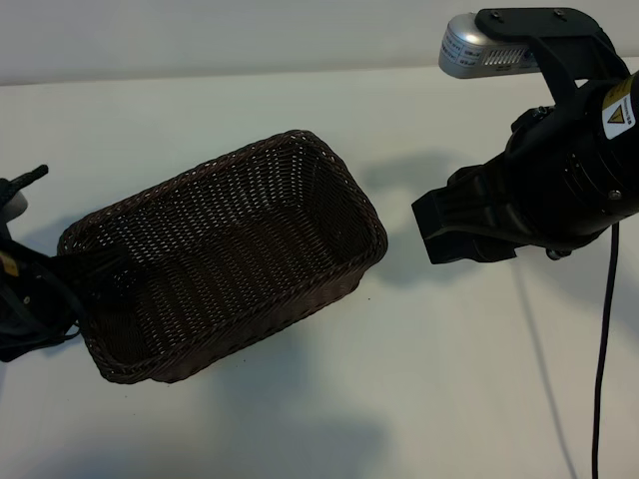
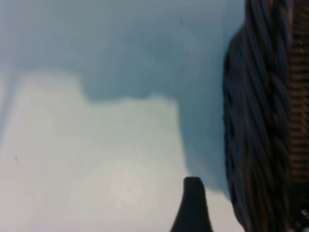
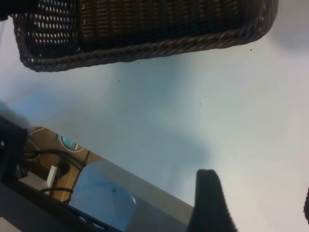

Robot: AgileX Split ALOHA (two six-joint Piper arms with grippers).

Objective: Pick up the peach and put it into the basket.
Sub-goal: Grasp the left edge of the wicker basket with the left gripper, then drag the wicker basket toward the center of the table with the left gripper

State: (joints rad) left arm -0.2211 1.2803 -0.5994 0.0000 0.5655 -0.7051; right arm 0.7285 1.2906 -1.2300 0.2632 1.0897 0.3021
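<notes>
- We see no peach in any view, so we cannot say where it is; it may be hidden behind the left arm or low in the basket's near end, that is only a guess.
- The basket [image 1: 225,254] lies tilted on the white table [image 1: 429,379], one end against the left arm at the exterior view's left edge.
- Left gripper [image 1: 95,271] sits at the basket's left end, fingers spread with the basket's rim between them; the wicker wall [image 2: 265,121] fills one side of the left wrist view.
- Right gripper [image 3: 256,203] hovers well apart from the basket, fingers spread, holding nothing.
- To do this step well, we judge: find the peach first, keep the left fingers clear of the weave, approach from above.
- Risk: snagging or shoving the basket.
</notes>
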